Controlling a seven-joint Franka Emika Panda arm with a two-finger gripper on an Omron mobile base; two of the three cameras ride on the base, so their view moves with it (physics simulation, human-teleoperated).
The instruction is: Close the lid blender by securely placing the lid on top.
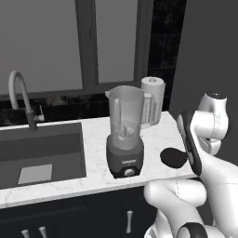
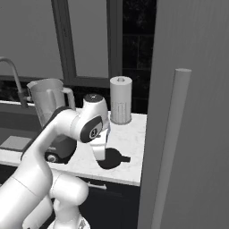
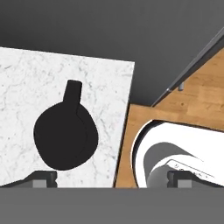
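Observation:
The blender (image 1: 124, 135) stands near the counter's front edge: a tall clear jar with an open mouth on a dark grey base with a round knob. It also shows behind my arm (image 2: 48, 100). The lid (image 1: 172, 157), a flat black disc, lies on the white marble counter (image 1: 97, 139) to the right of the blender. My hand hangs well above the lid (image 2: 112, 159) and off to its side. In the hand view the lid (image 3: 65, 138) lies flat with its tab pointing away. My gripper (image 3: 112, 178) is open and holds nothing. Its left fingertip shows by the lid's near rim and its right one is past the counter's edge.
A white paper-towel roll (image 1: 152, 100) stands behind the blender by the wall. The sink (image 1: 42, 153) and its faucet (image 1: 21, 97) take up the counter's left. A tall dark panel (image 2: 188, 134) bounds the counter on the right. Wooden floor (image 3: 197, 96) lies beyond the counter's edge.

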